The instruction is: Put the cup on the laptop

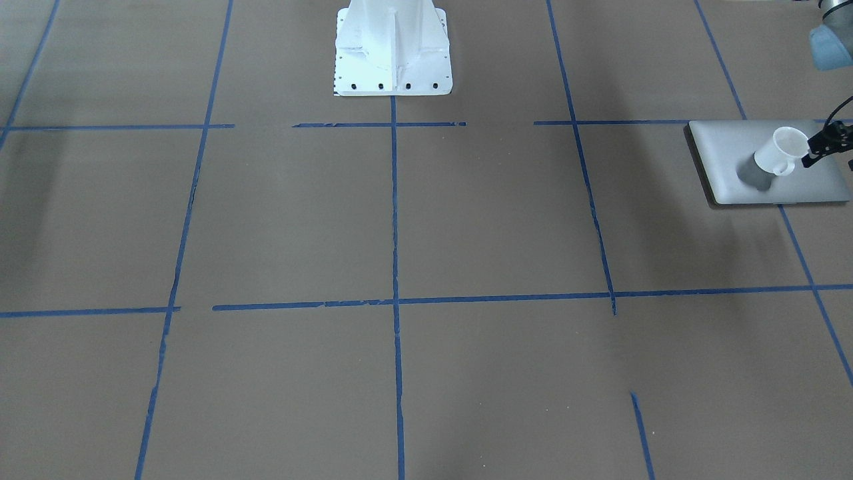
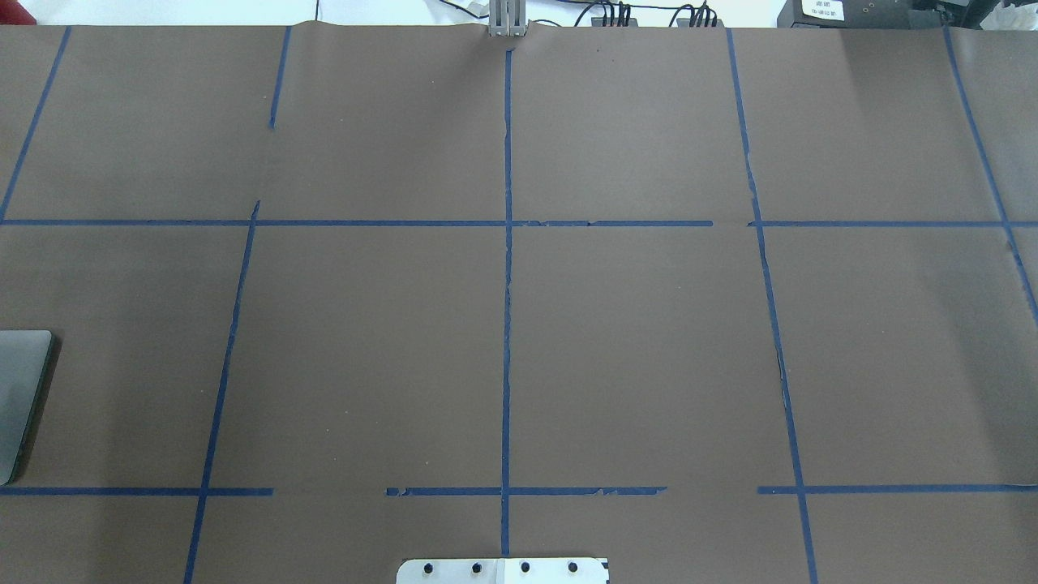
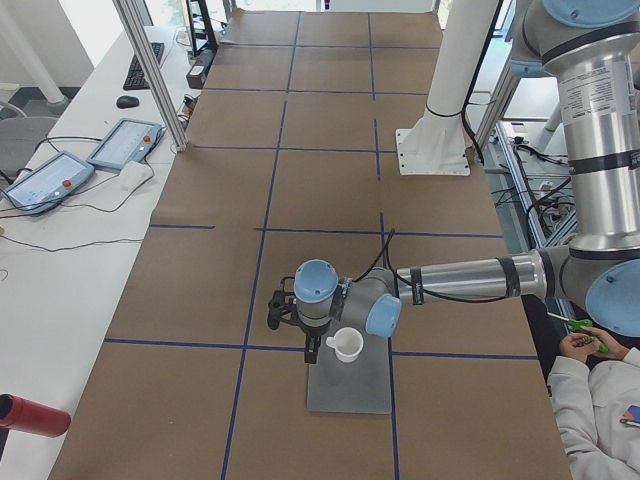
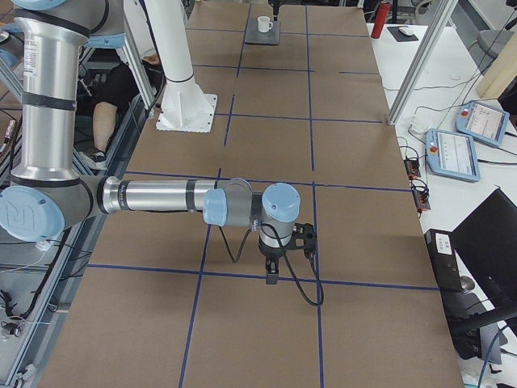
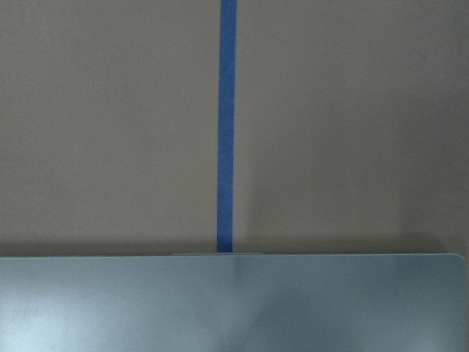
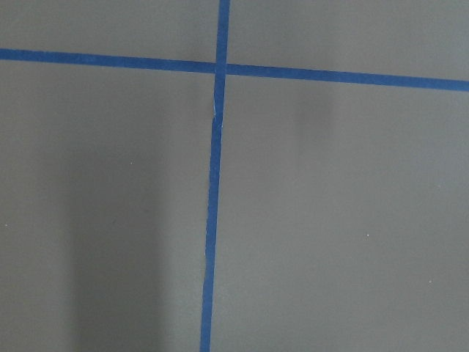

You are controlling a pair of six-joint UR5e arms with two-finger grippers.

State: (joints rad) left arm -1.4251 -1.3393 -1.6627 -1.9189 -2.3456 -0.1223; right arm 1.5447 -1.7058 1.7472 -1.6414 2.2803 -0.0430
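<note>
Front-facing camera: the laptop (image 1: 726, 150) lies by the left end of the desk (image 1: 400, 220), nearer the robot's edge than the operators'. The cup (image 1: 778, 152) stands on its lid, its shadow meeting its base. My left hand (image 1: 818, 152) sits just beside the cup's handle side, partly cut off by the frame. I cannot tell how far its fingers are parted, but they do not grip the cup.

Overhead camera: only a strip of the laptop (image 2: 23, 389) shows at the desk's left end, with no cup and no arm in view.

Left side camera: the near arm's wrist hangs over the laptop, with the cup (image 3: 346, 346) on the lid close below it.

Right side camera: my right hand (image 4: 272, 273) points down over the desk towards its right end, well apart from the laptop. I cannot tell how open it is.

Wrist cameras: the left one shows the laptop's edge and a line of blue tape (image 5: 226, 125), but no fingers. The right one shows only desk and crossed tape.

I judge the cup to be set down, so the step in hand is release and retreat. Next I would make sure the fingers are free of the handle, then lift straight up, since a snag could drag the cup across the smooth lid.
</note>
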